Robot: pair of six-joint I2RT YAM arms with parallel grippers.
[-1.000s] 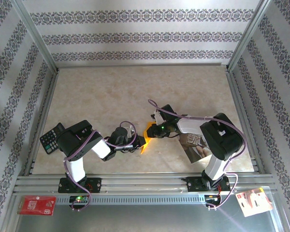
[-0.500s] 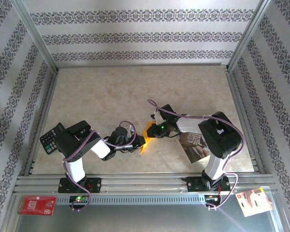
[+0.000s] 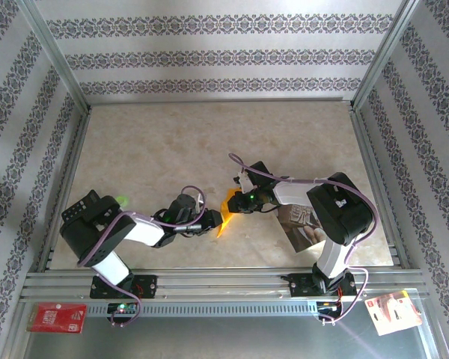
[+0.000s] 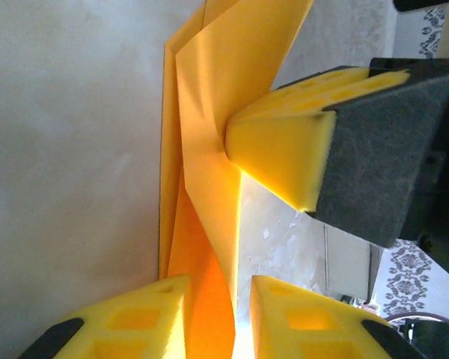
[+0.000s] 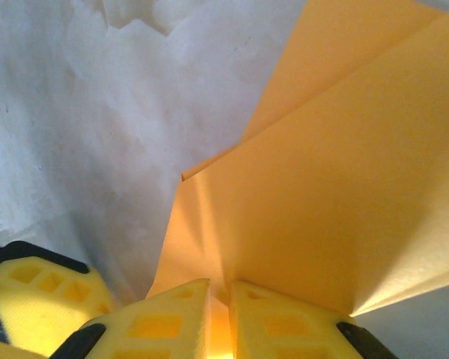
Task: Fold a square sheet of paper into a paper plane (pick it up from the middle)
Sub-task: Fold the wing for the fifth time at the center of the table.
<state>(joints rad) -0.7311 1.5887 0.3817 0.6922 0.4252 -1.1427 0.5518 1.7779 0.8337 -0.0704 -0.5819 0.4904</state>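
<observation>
Now, in the top view, you find the paper (image 3: 223,226) a little toward 6 o'clock from the middle of the table (image 3: 172,149), between the two claws. It is not flat any more: it is folded in layers and stands up on edge, with one point toward 7 o'clock.

Your left claw (image 3: 214,220) reaches the paper from 9 o'clock. In the left wrist view its two yellow fingers (image 4: 135,321) stand apart, and the paper (image 4: 209,112) runs down through the gap between them. Light shows between the sheet and the finger at 3 o'clock, so this claw (image 4: 218,299) is not pinching; the paper only passes between the pads. Higher up, at 2 o'clock, you see a yellow finger of the right claw (image 4: 280,149) pressed against the sheet.

Your right claw (image 3: 236,203) comes from 3 o'clock. In the right wrist view its fingers (image 5: 165,321) are almost together, with only a thin line between them, and the paper (image 5: 329,172) comes up out of that line and opens like a fan toward 1 o'clock. So the right claw (image 5: 218,299) is clamped on the paper.

At 4 o'clock from the paper a photo sheet (image 3: 303,228) lies flat, partly under the right arm. A red card (image 3: 56,316) lies off the table at 7 o'clock, on the front rail.
</observation>
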